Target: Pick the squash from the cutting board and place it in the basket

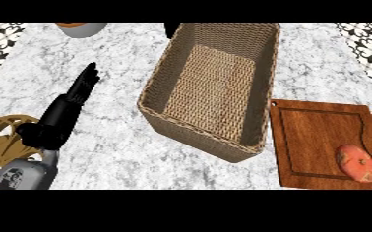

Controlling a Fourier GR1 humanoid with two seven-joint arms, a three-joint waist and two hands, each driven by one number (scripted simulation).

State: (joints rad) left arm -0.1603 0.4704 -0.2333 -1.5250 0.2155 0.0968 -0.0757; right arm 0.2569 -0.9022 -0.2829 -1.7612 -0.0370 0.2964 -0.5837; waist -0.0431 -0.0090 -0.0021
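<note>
- Nearest the camera, at the lower left, the robot's grey left forearm comes up over the marble-patterned grey worktop, ending in the black left hand; its fingers are straight and together, pointing up and away, holding nothing, so it looks at rest.
- Under that forearm, at the left edge, lies a tan woven wicker object, only partly in view.
- At the top left edge a round white container with an orange inside is cut off by the view.
- In the middle stands the long rectangular woven wicker basket, with nothing visible inside.
- Just right of it lies the reddish-brown wooden cutting board, almost touching the basket's near corner.
- On the board's lower right, at the view's edge, rests the small oval orange-pink squash, mottled and smooth-looking; I judge it light, stiff and somewhat slippery, best wrapped across its middle.
- Only the black tip of the right hand shows, at the top edge just behind the basket's far left corner.
</note>
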